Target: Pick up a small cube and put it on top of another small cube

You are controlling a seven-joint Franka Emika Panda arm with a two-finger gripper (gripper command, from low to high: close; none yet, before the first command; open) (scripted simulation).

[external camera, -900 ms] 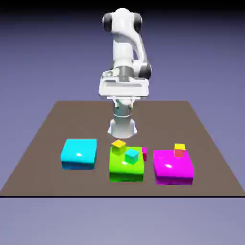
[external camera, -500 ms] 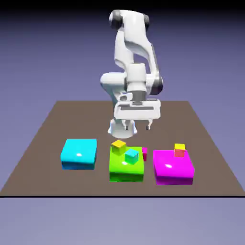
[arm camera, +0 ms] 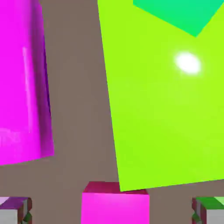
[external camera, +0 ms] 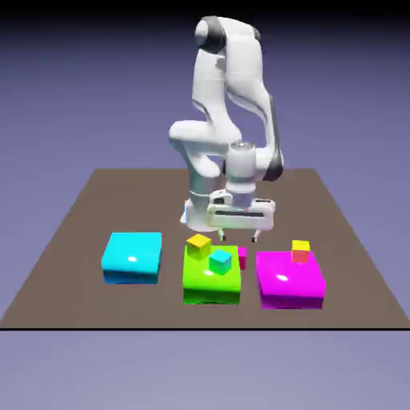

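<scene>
A small magenta-pink cube sits on the table in the gap between the flat green block and the flat magenta block, partly hidden behind the green block's back corner. My gripper hangs open just above it, touching nothing. In the hand view the pink cube lies at the bottom middle, between the two fingertips, with room on both sides. On the green block rest a small yellow cube and a small cyan cube.
A small orange cube sits at the magenta block's back edge. A flat cyan block lies at the exterior view's left. In the hand view the green block and magenta block flank a brown table strip.
The arm has reached forward and lowered, carrying the gripper down and toward the exterior view's right until it hangs over the pink cube. The jaws stayed open. No cube moved.
</scene>
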